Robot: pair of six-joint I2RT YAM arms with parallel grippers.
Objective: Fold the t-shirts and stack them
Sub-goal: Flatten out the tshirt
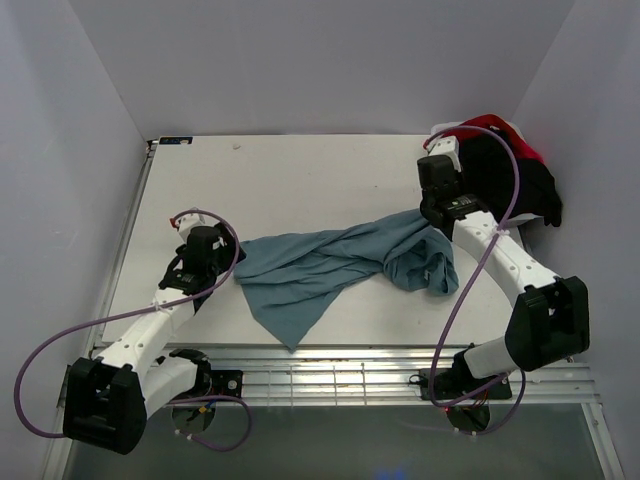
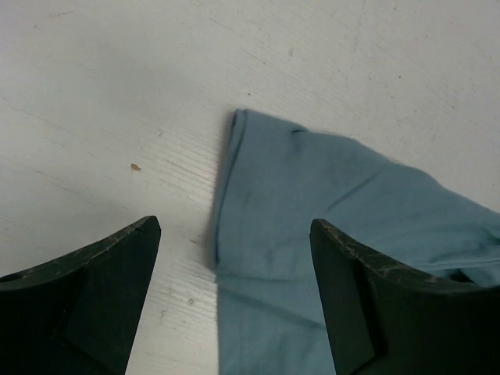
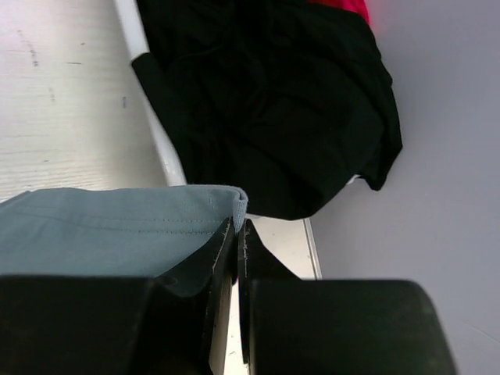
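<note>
A dusty teal-blue t-shirt (image 1: pixel 320 265) lies stretched and crumpled across the middle of the table. My left gripper (image 1: pixel 222 270) hovers open over its left corner (image 2: pixel 328 211), one finger over bare table and the other over the cloth, gripping nothing. My right gripper (image 1: pixel 433 212) is shut on the stitched hem of the teal t-shirt (image 3: pixel 101 226) at its right end, where the fabric bunches up. A black t-shirt (image 1: pixel 500 185) and a red one (image 1: pixel 495 128) are heaped at the back right.
The black t-shirt (image 3: pixel 273 101) spills over the white tub's rim (image 3: pixel 156 133), close behind my right gripper (image 3: pixel 241 226). Grey walls enclose the table on three sides. A metal rail (image 1: pixel 330 375) runs along the near edge between the arm bases.
</note>
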